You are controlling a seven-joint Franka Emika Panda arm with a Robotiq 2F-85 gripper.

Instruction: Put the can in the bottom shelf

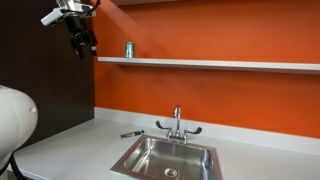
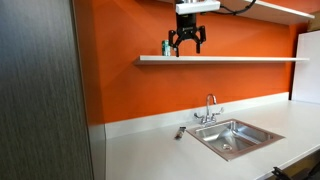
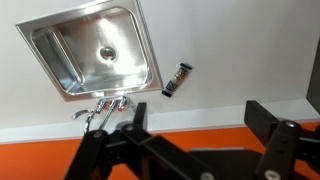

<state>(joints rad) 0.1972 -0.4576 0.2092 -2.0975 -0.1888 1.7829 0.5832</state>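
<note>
Hanging high before the orange wall (image 1: 220,100), gripper (image 1: 85,50) with fingers spread wide, nothing between them. Standing upright on the bottom shelf (image 1: 210,63), near its end by the dark panel (image 1: 45,60), green can (image 1: 129,49) with a silvery top. Clear of the can in one exterior view, not touching. Far below in the wrist view, steel sink (image 3: 95,50) with faucet (image 3: 100,110) and small wrapped snack bar (image 3: 178,79) lying on the light-grey countertop (image 3: 240,50).

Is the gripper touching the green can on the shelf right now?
Apart. In an exterior view, bare orange wall shows between the gripper and the can, which stands on the shelf.
</note>
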